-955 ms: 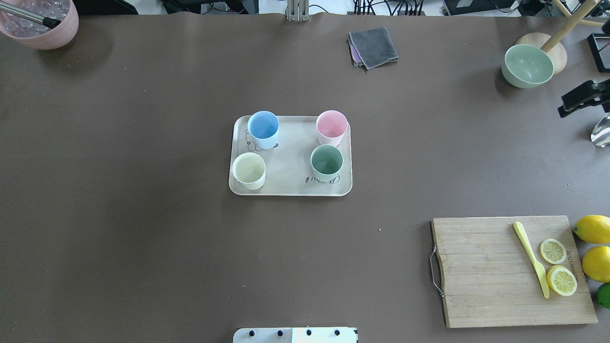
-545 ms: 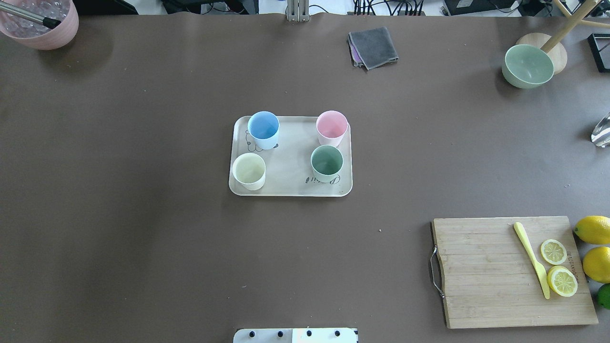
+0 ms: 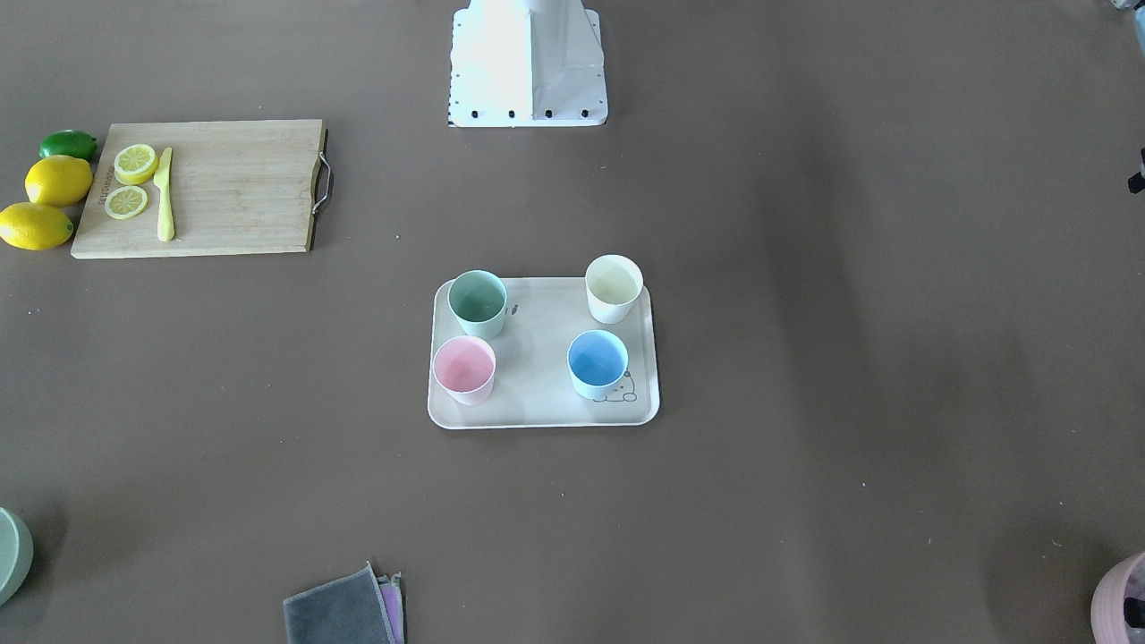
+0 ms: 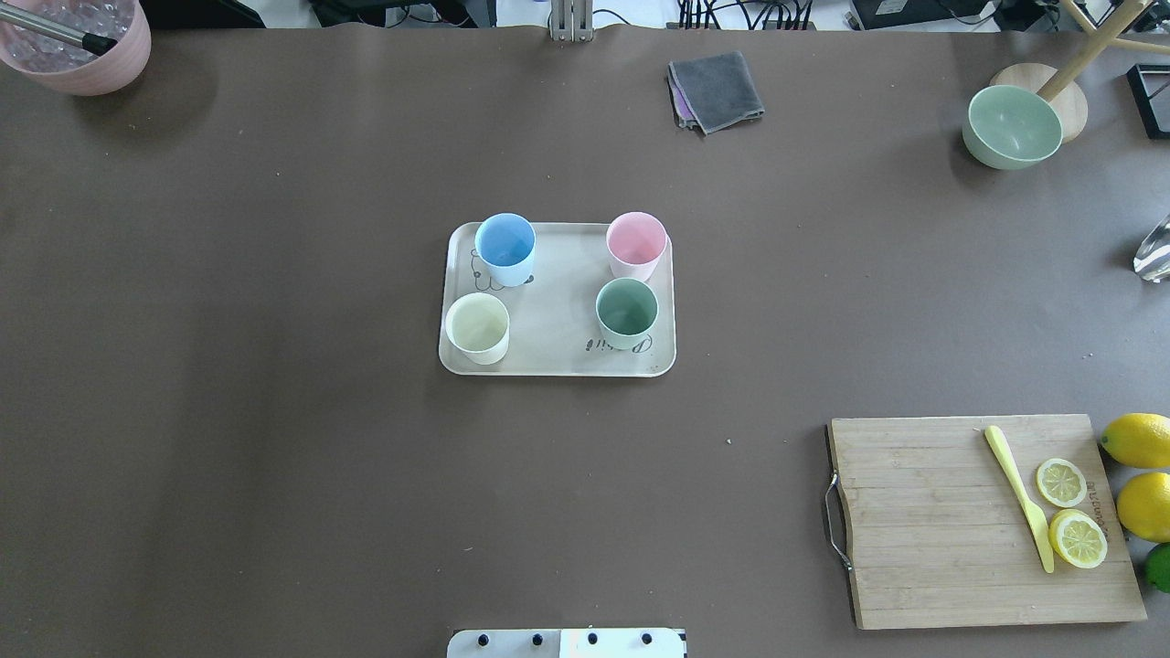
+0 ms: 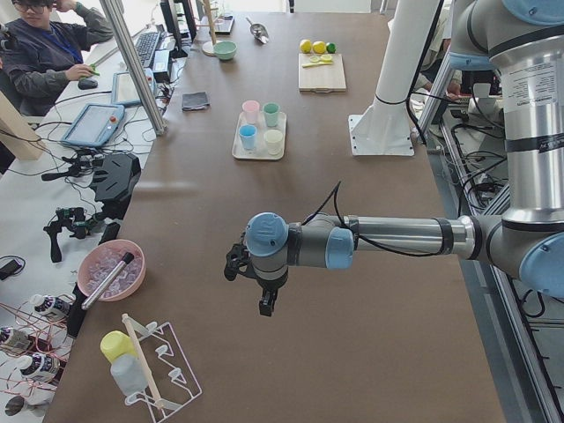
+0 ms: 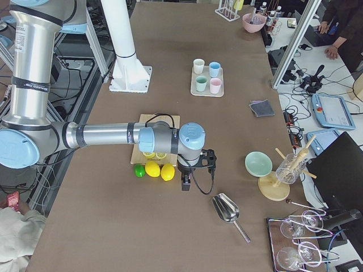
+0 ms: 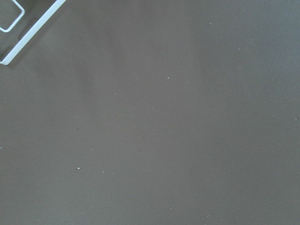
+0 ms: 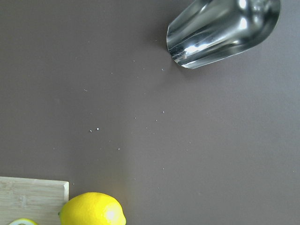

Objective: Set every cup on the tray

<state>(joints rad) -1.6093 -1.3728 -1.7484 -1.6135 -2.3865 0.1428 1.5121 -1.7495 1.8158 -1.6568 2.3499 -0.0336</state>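
Gone from the overhead view's right edge: the black right gripper point(image 6: 186, 183) that showed there a second ago, near the green bowl point(image 4: 1012, 125). Cups and tray unmoved since then.

Tray point(image 4: 558, 366) sits mid-table, long side running left to right. All four cups stand upright on it, mouths up, one toward each corner, none touching another. Blue cup point(image 4: 505, 243) far left, at the bunny drawing. Pink cup point(image 4: 636, 239) far right, hard by the rim. Cream cup point(image 4: 476, 324) near left. Mint cup point(image 4: 626, 308) near right, at the script.

Right gripper shows clearly only from the right-end camera. It hangs over the table's right end, near the lemons point(image 4: 1138, 439), well apart from the tray. Fingers apart. Its wrist camera looks down on a metal scoop point(image 8: 225, 30), one lemon and a corner of the cutting board point(image 4: 969, 521).

Left gripper point(image 5: 265, 305) shows clearly only from the left-end camera. It hangs above bare table point(image 7: 164, 131) at the left end, well apart from the tray. Fingers apart. A white wire rack point(image 7: 28, 33) cuts the corner of its wrist view.

Elsewhere: yellow knife point(image 4: 1017, 498) and two lemon slices point(image 4: 1061, 482) on the board, lime point(image 4: 1159, 567) at the right edge, grey cloth point(image 4: 717, 90) far centre, pink pot point(image 4: 82, 41) far left.
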